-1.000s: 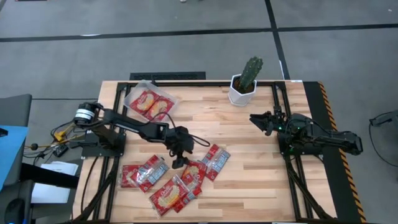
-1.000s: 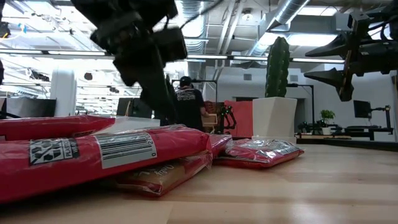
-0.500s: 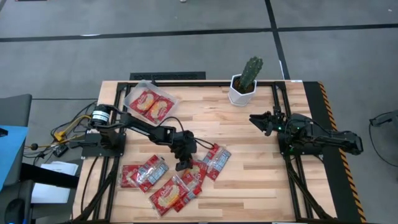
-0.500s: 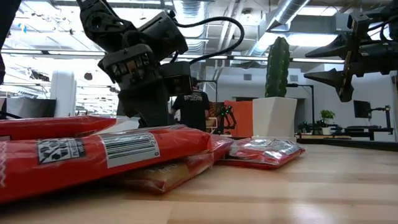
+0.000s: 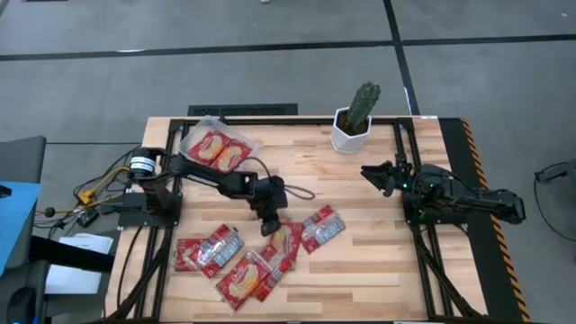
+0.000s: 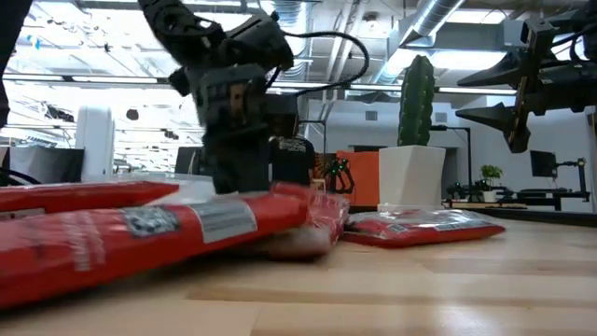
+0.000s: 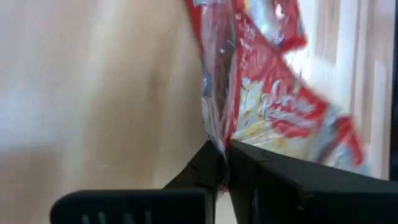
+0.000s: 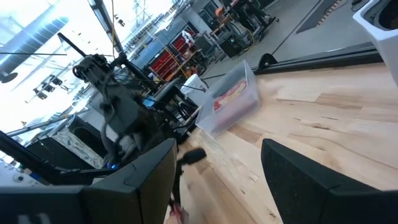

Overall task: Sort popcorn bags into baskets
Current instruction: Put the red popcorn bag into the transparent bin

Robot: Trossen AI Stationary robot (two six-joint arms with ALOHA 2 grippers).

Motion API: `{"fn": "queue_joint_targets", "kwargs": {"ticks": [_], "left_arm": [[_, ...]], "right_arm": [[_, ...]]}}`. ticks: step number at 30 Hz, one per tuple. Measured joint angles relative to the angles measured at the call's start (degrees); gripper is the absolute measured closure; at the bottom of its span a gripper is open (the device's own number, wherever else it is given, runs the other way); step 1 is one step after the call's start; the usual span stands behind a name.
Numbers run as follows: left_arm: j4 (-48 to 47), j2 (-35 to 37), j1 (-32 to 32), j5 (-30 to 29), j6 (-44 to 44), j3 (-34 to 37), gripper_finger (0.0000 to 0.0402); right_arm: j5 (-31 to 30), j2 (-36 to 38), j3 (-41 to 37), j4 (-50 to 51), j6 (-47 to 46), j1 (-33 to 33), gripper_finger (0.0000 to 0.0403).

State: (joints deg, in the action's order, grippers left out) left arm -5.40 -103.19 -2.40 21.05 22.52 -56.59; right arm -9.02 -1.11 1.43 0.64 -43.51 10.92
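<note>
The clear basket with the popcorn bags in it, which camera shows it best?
The high view: the basket shows whole from above, two popcorn bags lying inside, at the table's far left corner. The right wrist view shows it from the side, red contents partly visible. The low view hides it behind the left gripper; the left wrist view misses it.

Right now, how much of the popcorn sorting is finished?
Two popcorn bags already lie in the clear tray. The left pincer is shut on the edge of one bag at the pile. About five more bags wait on the table. The right pincer waits open beside the cactus pot.
</note>
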Motion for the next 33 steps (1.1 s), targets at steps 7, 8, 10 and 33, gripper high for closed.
{"fn": "queue_joint_targets", "kwargs": {"ticks": [7,8,10,33], "left_arm": [[-14.9,5.9,-3.8,-5.1,-5.4,-7.2,0.0401],[-16.4,6.8,-4.3,-5.3,-6.0,-8.1,0.0401],[-20.1,8.2,-5.2,-5.5,-7.1,-9.8,0.0401],[-50.6,12.2,-13.6,-16.3,16.6,-25.8,0.0401]], "right_arm": [[0.0,0.0,0.0,0.0,0.0,0.1,0.0143],[0.0,0.0,0.0,0.0,0.0,0.1,0.0143],[0.0,0.0,0.0,0.0,0.0,0.1,0.0143],[-0.1,0.0,0.0,0.0,0.5,0.1,0.0143]]}}
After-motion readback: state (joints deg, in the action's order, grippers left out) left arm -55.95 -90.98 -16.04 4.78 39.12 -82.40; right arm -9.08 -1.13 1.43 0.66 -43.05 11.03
